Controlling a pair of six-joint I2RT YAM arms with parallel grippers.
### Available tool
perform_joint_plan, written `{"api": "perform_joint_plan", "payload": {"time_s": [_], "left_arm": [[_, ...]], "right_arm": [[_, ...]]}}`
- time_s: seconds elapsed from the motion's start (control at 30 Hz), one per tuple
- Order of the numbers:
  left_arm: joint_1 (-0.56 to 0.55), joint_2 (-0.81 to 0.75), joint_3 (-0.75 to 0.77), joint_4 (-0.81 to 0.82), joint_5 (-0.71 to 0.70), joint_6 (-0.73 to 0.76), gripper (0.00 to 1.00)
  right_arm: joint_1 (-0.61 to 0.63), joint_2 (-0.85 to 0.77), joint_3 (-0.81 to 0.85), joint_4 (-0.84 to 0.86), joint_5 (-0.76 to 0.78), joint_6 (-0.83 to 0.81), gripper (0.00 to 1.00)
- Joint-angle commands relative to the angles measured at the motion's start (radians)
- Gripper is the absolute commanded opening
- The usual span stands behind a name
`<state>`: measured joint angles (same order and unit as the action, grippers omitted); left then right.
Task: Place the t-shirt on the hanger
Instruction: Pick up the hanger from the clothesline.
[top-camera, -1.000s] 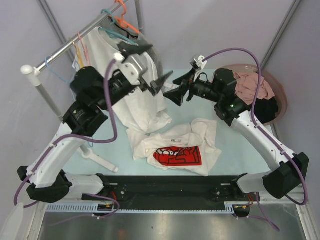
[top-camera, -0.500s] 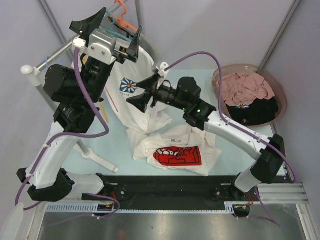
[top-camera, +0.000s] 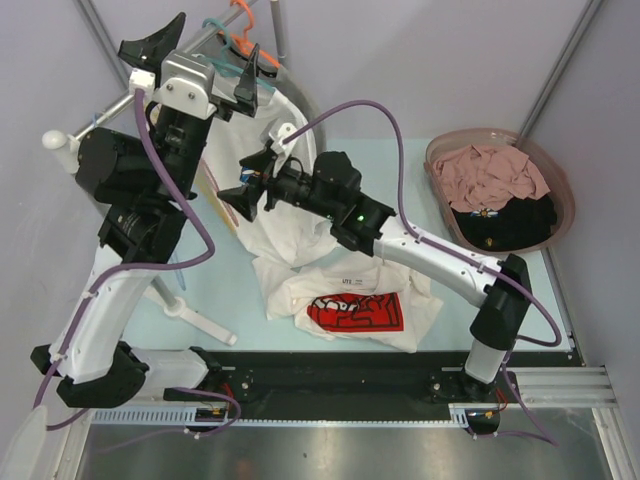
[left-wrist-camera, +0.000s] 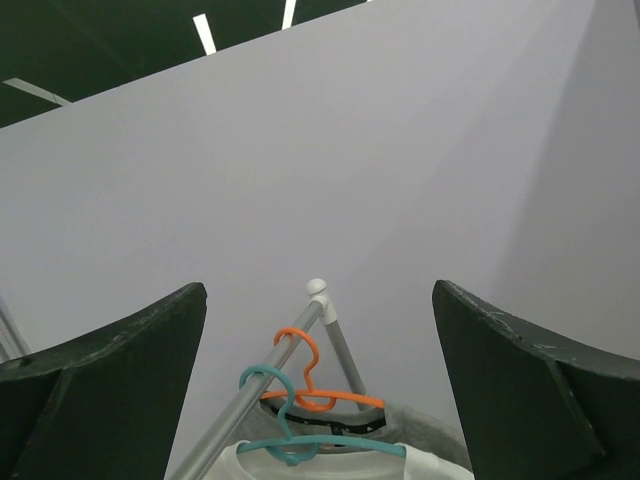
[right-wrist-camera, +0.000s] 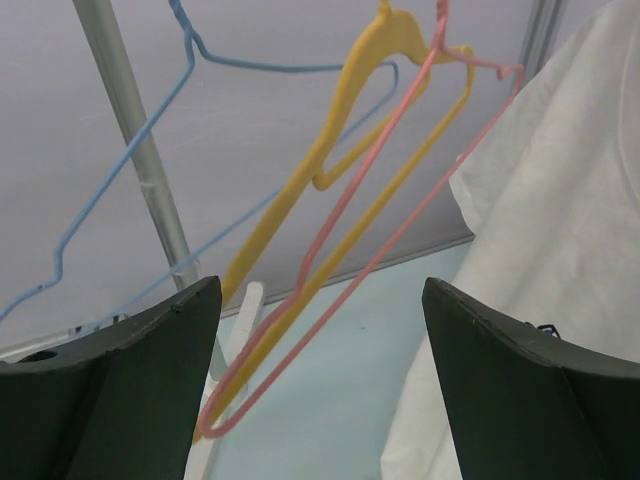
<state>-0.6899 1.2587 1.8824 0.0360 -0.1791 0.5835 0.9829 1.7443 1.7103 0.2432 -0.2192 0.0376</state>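
Note:
The t-shirt (top-camera: 350, 305), white with a red chest print, lies crumpled on the table near the arms' bases. The pale-pink hanger (right-wrist-camera: 327, 225) hangs tilted from the rail just ahead of my right gripper (right-wrist-camera: 320, 285), whose jaws are open and empty, with the hanger's lower corner showing between the fingers. In the top view the right gripper (top-camera: 235, 178) reaches left in front of the hung daisy shirt (top-camera: 295, 232). My left gripper (top-camera: 215, 40) is raised by the rail, open and empty, and points at the wall (left-wrist-camera: 320, 290).
A yellow hanger (right-wrist-camera: 295, 190) overlaps the pink one, and a blue wire hanger (right-wrist-camera: 131, 140) hangs by the rack pole (right-wrist-camera: 160, 200). Teal (left-wrist-camera: 329, 440) and orange (left-wrist-camera: 344, 396) hangers carry shirts on the rail (left-wrist-camera: 254, 389). A basket (top-camera: 562, 185) of clothes stands at the right.
The left arm has lifted from in front of the hung shirt up to the rail. The right arm has swung left across the hung shirt to the hangers.

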Motion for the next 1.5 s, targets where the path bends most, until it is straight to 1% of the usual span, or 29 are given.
{"api": "perform_joint_plan", "payload": {"time_s": [0.0, 0.27, 0.3, 0.37, 0.4, 0.47, 0.57, 0.6, 0.63, 0.7, 0.77, 0.87, 0.97, 1.0, 1.1, 1.23, 1.47], "left_arm": [[0.02, -0.039, -0.006, 0.008, -0.002, -0.014, 1.0], [0.029, -0.05, -0.014, 0.004, 0.016, -0.017, 1.0], [0.029, -0.05, -0.014, 0.005, 0.018, -0.019, 1.0], [0.029, -0.05, -0.016, 0.007, 0.021, -0.017, 1.0], [0.029, -0.05, -0.016, 0.008, 0.023, -0.016, 1.0], [0.029, -0.051, -0.02, 0.013, 0.021, -0.01, 1.0], [0.029, -0.054, -0.025, 0.018, 0.013, -0.004, 1.0], [0.029, -0.055, -0.025, 0.018, 0.012, -0.002, 1.0], [0.029, -0.058, -0.025, 0.018, 0.012, 0.002, 1.0], [0.032, -0.061, -0.023, 0.019, 0.009, 0.006, 1.0], [0.038, -0.061, -0.025, 0.018, 0.009, 0.006, 1.0], [0.044, -0.062, -0.026, 0.018, 0.006, 0.004, 1.0], [0.049, -0.061, -0.025, 0.021, 0.006, 0.003, 1.0], [0.049, -0.061, -0.025, 0.021, 0.006, 0.001, 1.0], [0.052, -0.058, -0.023, 0.031, 0.007, 0.01, 1.0], [0.059, -0.05, -0.012, 0.062, -0.006, 0.032, 1.0], [0.076, -0.044, 0.001, 0.088, -0.026, 0.024, 1.0]], "right_arm": [[0.02, 0.034, 0.034, -0.008, 0.064, -0.061, 0.85], [0.017, 0.043, 0.02, -0.041, 0.113, -0.1, 0.74], [0.016, 0.044, 0.02, -0.039, 0.115, -0.099, 0.68], [0.014, 0.049, 0.022, -0.041, 0.119, -0.1, 0.6], [0.014, 0.052, 0.022, -0.044, 0.124, -0.102, 0.51], [0.014, 0.063, 0.029, -0.067, 0.124, -0.119, 0.45], [0.013, 0.075, 0.049, -0.103, 0.127, -0.131, 0.34], [0.014, 0.086, 0.057, -0.119, 0.126, -0.143, 0.33], [0.014, 0.092, 0.066, -0.149, 0.126, -0.146, 0.34], [0.013, 0.107, 0.089, -0.176, 0.121, -0.159, 0.41], [0.013, 0.112, 0.097, -0.185, 0.123, -0.162, 0.39], [0.013, 0.124, 0.11, -0.194, 0.127, -0.166, 0.31], [0.013, 0.133, 0.135, -0.2, 0.121, -0.177, 0.11], [0.013, 0.135, 0.149, -0.2, 0.118, -0.183, 0.0], [0.008, 0.135, 0.163, -0.182, 0.1, -0.206, 0.0], [-0.01, 0.118, 0.173, -0.118, 0.077, -0.2, 0.0], [-0.053, 0.092, 0.164, 0.011, 0.066, -0.111, 0.0]]}}
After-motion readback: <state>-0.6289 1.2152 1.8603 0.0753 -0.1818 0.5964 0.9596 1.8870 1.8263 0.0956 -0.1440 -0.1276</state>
